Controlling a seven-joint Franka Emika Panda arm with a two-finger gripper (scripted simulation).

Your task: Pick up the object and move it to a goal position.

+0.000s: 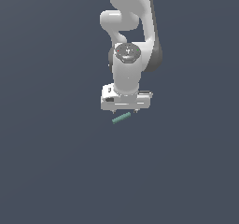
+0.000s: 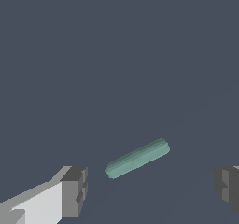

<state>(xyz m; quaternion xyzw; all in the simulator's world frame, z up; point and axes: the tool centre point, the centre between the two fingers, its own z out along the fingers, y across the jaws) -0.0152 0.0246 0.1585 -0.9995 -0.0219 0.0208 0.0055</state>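
Arm [image 1: 128,36], white, one unit, reaching down from the far part of the scene with its wrist pointed at the floor. Gripper [image 1: 125,111] at its lower end: broad white body, two short dark fingers [image 2: 74,190] spread wide apart, released, nothing between them touching either pad. Rod [image 1: 121,118], teal-green, short and thin, rounded ends, much shorter than the gripper body is wide. Position in the exterior view: just below the gripper, near the fingertips, lying slantwise, its end toward the exterior view's right raised toward the gripper and its end toward the exterior view's left lower. Position in the wrist view: rod [image 2: 137,159] lies in the gap between the two fingers, apart from both, with clear space at each end; one end comes closer to the finger with the white link behind it, the other finger showing only at the frame edge. Whether the rod rests on the surface or sits clear of it cannot be told. Floor [image 1: 51,171]: flat, uniform dark slate-blue, no visible edge, seam or boundary in either view. Open room on every side of rod and gripper.
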